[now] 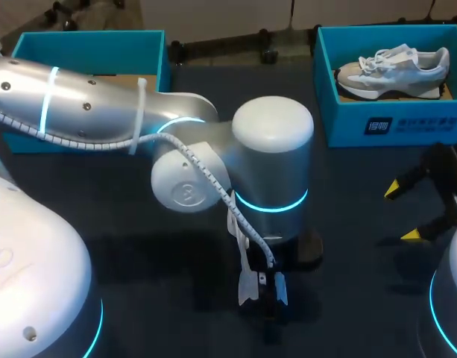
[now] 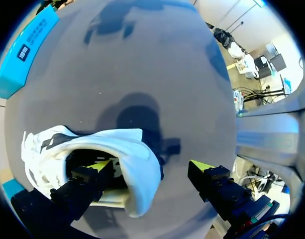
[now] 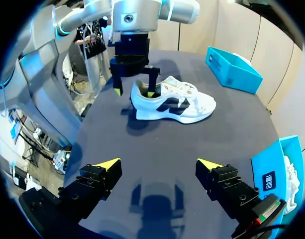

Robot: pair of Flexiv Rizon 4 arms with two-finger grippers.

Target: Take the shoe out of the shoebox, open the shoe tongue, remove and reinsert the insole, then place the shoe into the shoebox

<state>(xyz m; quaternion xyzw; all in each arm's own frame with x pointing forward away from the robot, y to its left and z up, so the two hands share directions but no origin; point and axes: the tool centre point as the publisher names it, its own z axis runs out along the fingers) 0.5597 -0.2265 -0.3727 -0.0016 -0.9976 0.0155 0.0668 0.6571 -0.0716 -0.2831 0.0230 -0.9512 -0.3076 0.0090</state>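
Your left gripper, wide open and holding nothing, straddles the heel of the white mesh trainer with black side marks, toward the dark desk's 6 o'clock. Close slowly on the heel collar only, so the trainer doesn't skid.

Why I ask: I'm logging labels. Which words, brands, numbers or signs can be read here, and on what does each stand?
Shoebox holding a shoe, front wall: a dark square sign with a line of dark print beside it, too blurred to read.
Left arm's joint: a faint round mark, not readable.
Nothing else carries print that can be made out, and no numbers show.
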